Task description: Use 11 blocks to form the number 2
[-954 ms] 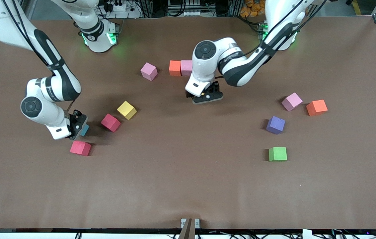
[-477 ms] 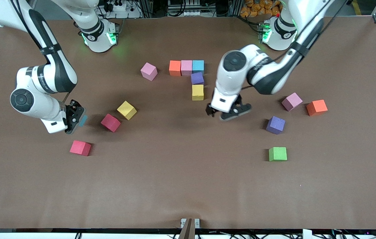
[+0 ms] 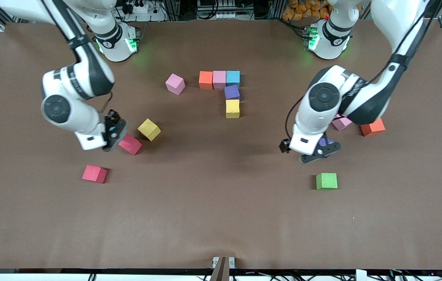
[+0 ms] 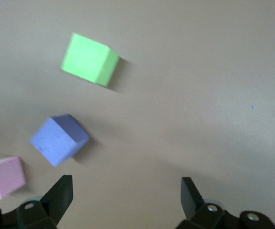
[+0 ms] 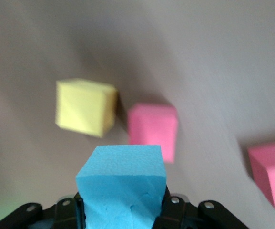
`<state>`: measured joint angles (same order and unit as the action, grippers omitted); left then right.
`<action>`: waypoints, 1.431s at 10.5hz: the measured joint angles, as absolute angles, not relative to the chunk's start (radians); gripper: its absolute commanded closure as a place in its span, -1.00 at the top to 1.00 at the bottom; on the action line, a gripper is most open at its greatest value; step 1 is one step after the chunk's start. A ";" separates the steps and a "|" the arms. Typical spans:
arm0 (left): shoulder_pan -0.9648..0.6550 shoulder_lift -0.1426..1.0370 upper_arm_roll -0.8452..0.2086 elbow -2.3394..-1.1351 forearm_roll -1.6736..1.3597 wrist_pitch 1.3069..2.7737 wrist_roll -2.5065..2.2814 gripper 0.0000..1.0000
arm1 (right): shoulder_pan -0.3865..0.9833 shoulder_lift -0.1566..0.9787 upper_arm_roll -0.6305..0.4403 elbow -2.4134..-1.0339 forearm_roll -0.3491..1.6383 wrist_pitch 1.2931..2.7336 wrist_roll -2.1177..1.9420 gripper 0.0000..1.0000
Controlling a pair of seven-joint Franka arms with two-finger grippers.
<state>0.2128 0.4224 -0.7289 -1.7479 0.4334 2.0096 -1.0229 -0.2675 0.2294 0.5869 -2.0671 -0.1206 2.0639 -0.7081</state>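
Blocks (image 3: 219, 79) for the number 2 lie partly placed on the brown table (image 3: 221, 218): an orange, a pink and a light blue cube sit touching in a row, and a purple cube (image 3: 231, 92) and a yellow cube (image 3: 232, 108) run down from the light blue one toward the front camera, making a corner of five.

The right gripper (image 3: 112, 132) is up in the air with its fingers clamped on a light blue block (image 5: 122, 183), which fills the space between them in the right wrist view. Under and just past its fingertips lie a red block (image 3: 130, 144) and a tilted yellow block (image 3: 149, 129), close beside each other. A second red block (image 3: 94, 174) lies apart from these, nearer the front camera. A loose pink block (image 3: 175, 84) sits near the orange end of the row.

The left gripper (image 3: 316, 150) hangs over the table with its fingers (image 4: 190, 195) spread wide and nothing between them. A purple block (image 4: 59, 139) lies just beside one fingertip, partly covered by the gripper in the front view. A green block (image 3: 326, 181) lies a little past the fingertips, nearer the front camera. A pink block (image 4: 3, 177) and an orange block (image 3: 373, 127) lie near the left arm's wrist, partly hidden by it.
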 measured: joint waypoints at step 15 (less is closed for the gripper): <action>0.506 0.579 -0.726 -1.577 0.411 1.973 -0.419 1.00 | 0.314 0.419 0.582 -2.056 -0.319 2.367 -0.332 -0.15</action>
<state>0.5062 0.5788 -0.7258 -1.5775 0.4112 1.9734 -0.4187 0.3135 0.4193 0.5816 -2.0559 -0.3188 2.3665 -0.3324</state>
